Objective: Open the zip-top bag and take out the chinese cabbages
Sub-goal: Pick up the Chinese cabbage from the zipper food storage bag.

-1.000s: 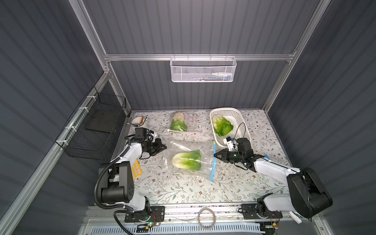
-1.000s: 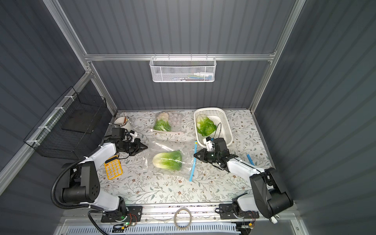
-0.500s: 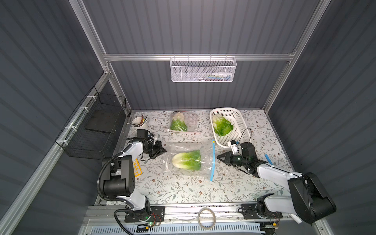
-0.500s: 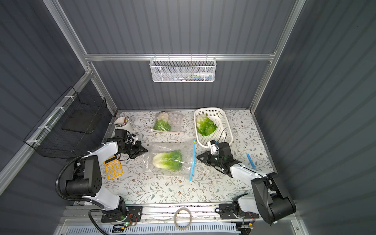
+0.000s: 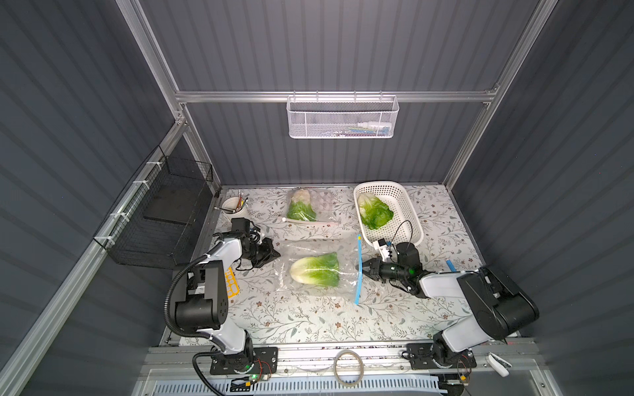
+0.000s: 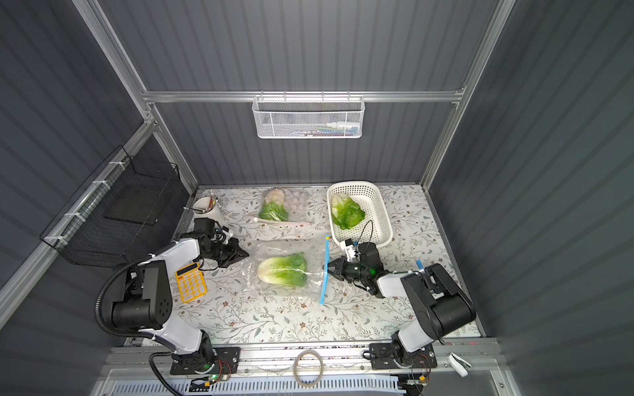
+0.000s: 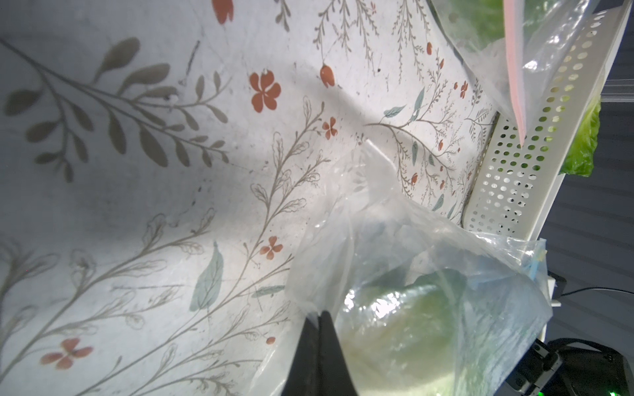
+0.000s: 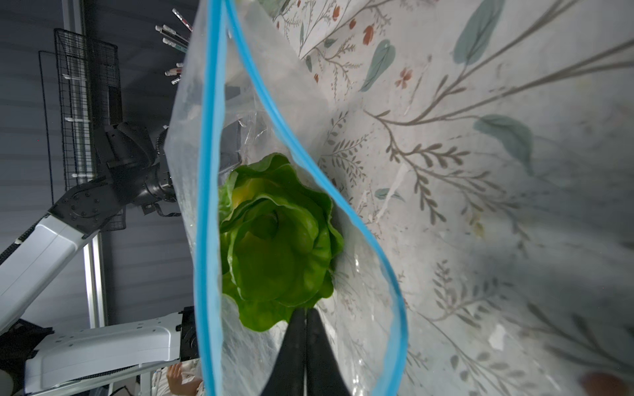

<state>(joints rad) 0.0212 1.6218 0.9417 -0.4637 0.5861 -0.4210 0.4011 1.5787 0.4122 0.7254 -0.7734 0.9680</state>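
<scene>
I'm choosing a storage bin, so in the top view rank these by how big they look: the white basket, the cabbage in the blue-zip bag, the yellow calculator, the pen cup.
1. white basket
2. cabbage in the blue-zip bag
3. yellow calculator, only slightly smaller
4. pen cup

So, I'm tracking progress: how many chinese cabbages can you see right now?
3. One leafy green-and-white chinese cabbage lies in the white perforated plastic basket, one inside the clear blue-zipped bag mid-table, one in the far clear bag. More could hide there.
</scene>
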